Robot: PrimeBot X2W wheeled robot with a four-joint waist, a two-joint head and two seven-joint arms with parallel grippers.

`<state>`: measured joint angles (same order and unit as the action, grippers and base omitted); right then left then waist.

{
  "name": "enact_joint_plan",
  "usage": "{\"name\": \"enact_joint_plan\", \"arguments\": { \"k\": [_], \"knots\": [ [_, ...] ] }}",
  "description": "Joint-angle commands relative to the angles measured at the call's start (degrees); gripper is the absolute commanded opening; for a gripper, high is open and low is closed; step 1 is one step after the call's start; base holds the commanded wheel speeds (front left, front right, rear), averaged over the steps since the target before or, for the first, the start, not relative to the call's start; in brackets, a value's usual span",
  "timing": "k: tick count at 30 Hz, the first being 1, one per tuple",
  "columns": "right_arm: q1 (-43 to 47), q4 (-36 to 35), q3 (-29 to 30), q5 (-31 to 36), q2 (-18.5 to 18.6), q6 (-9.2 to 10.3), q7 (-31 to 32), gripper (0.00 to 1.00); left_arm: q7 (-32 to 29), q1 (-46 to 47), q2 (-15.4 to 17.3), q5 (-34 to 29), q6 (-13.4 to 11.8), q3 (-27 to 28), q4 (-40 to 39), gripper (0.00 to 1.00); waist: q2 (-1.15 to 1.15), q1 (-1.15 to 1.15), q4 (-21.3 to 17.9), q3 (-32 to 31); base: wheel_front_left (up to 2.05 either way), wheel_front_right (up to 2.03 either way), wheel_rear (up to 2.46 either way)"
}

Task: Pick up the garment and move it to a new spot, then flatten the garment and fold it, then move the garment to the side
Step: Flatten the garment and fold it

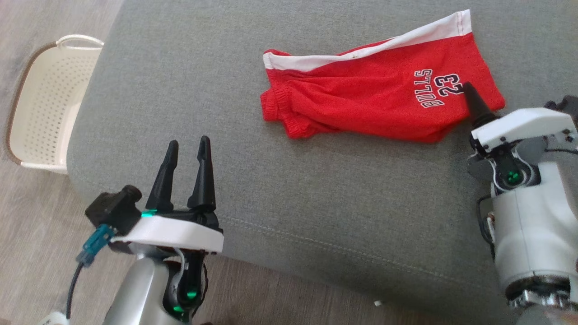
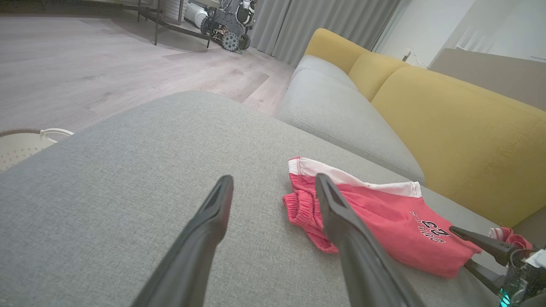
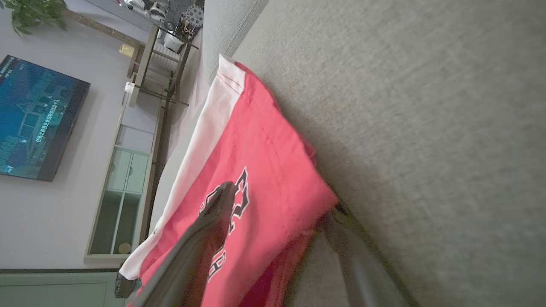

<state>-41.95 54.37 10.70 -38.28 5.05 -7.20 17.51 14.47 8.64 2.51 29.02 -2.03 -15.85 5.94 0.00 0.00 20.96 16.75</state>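
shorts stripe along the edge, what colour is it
White stripe against the red shorts. It shows best in the head view.

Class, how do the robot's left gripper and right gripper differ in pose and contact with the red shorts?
The left gripper sits over bare grey cushion, clear of the red shorts; the right gripper straddles the shorts' edge, one finger on the fabric. In the head view the left gripper points up, the right gripper tilts leftward. Both stand open.

Grey sofa cushion (image 1: 316, 203): red shorts (image 1: 361, 104) lie on it toward far right, roughly flat, white stripe along far edge. Wood floor (image 1: 27, 253) alongside: white basket (image 1: 45, 104).
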Motion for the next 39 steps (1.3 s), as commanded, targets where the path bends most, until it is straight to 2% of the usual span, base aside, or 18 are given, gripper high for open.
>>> {"name": "enact_joint_plan", "arguments": {
  "k": [1, 8, 9, 10, 11, 16, 26, 34, 39],
  "knots": [
    [-0.44, 1.5, -2.01, 0.24, -2.16, -0.29, 0.22, 1.0, 0.52, 1.86, 0.37, 0.17, -0.25, 1.63, -2.05, 1.0, 0.0, 0.0, 0.14, 0.01, 0.0, 0.0, 0.0],
    [-5.31, 11.2, -0.51, 4.05, -2.17, -0.29, -1.72, 1.0, 0.52, 2.33, 0.37, 0.88, -0.68, 0.94, -2.29, 1.0, 0.0, 0.0, 0.78, 0.02, 0.0, 0.0, 0.0],
    [-6.07, 12.5, -0.34, 4.35, -2.17, -0.29, -1.76, 0.9, 0.52, 2.35, 0.37, 1.03, -0.72, 0.76, -2.22, 1.0, 0.0, 0.0, 0.87, 0.01, 0.0, 0.0, 0.0],
    [-6.78, 13.55, -0.34, 4.55, -2.17, -0.29, -1.9, 0.42, 0.52, 2.36, 0.37, 1.11, -0.74, 0.61, -2.14, 1.0, 0.0, 0.0, 0.93, -0.05, 0.0, 0.0, 0.0],
    [-7.36, 14.22, -0.56, 4.79, -2.17, -0.29, -2.33, 0.0, 0.52, 2.37, 0.37, 1.14, -0.73, 0.53, -2.06, 1.0, 0.0, 0.0, 0.96, -0.13, 0.0, 0.0, 0.0],
    [-8.39, 14.44, -2.96, 5.0, -2.17, -0.29, -6.83, 0.0, 0.52, 2.35, 0.37, 0.94, -0.7, 0.93, -1.51, 1.0, 0.0, 0.0, 0.67, -1.1, 0.0, 0.0, 0.0],
    [-3.91, 5.79, -9.2, 0.6, -2.17, -0.29, -17.41, 0.0, 0.52, 1.6, 0.37, -0.28, -0.09, 1.78, -1.13, 1.0, 0.0, 0.0, -2.18, -2.85, 0.0, 0.0, 0.0],
    [-0.61, 3.4, -8.12, 0.03, -2.17, -0.29, -23.0, 0.0, 0.52, 1.06, 0.37, -0.88, 0.14, 1.95, -1.01, 1.0, 0.0, 0.0, -4.49, -4.19, 0.0, 0.0, 0.0],
    [1.14, 7.66, -3.03, 4.3, -1.98, -0.29, -27.57, 0.0, 0.52, 0.53, 0.37, -1.15, 0.17, 2.23, -0.95, 1.0, 0.0, 0.0, -5.95, -5.11, 0.0, 0.0, 0.0]
  ]
}}
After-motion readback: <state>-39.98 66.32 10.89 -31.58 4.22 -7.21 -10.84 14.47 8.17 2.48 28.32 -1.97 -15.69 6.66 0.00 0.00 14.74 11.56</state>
